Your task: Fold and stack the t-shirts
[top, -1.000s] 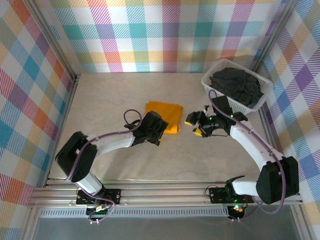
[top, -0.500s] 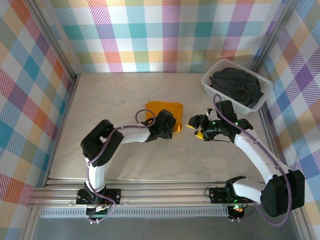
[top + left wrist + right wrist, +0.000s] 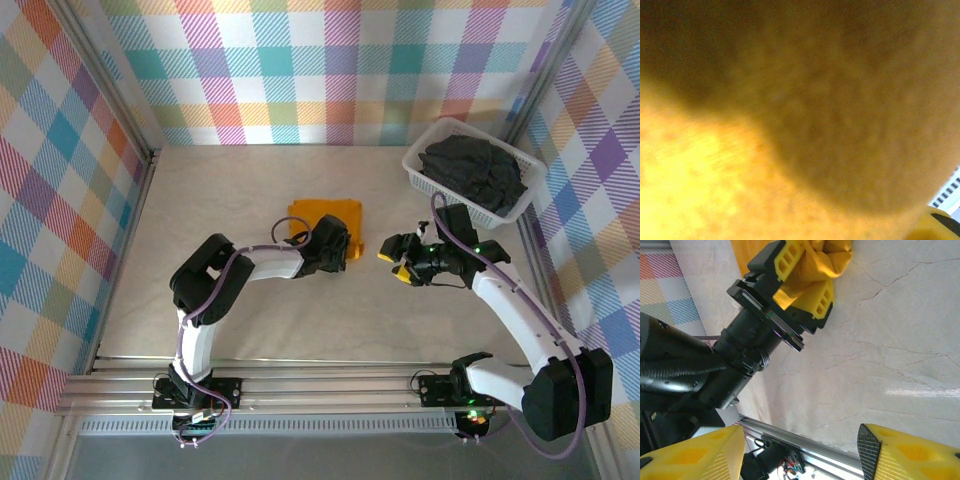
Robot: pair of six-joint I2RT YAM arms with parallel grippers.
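Orange t-shirt (image 3: 322, 213): lies folded near the middle of the worktop (image 3: 220, 190), with its near right edge bunched up where the left arm meets it.
Left pincer (image 3: 340, 250): sits at that near right edge. From the right wrist, the left pincer (image 3: 800, 282) has its yellow fingers (image 3: 782, 260) closed on a bunched fold of the orange t-shirt (image 3: 832, 257), with cloth bulging between them.
Left wrist view: orange cloth (image 3: 790, 125) pressed close to the lens, blurred, half in shadow.
Right pincer (image 3: 390, 257): hovers over bare worktop just right of the orange shirt and apart from it. Its jaws stand partly apart and hold nothing.
Right pincer's fingers (image 3: 910, 455): both yellow tips frame pale marbled worktop (image 3: 880, 365).
Dark t-shirt (image 3: 472, 170): heaped, crumpled, in the white basket (image 3: 428, 138) at the far right corner.
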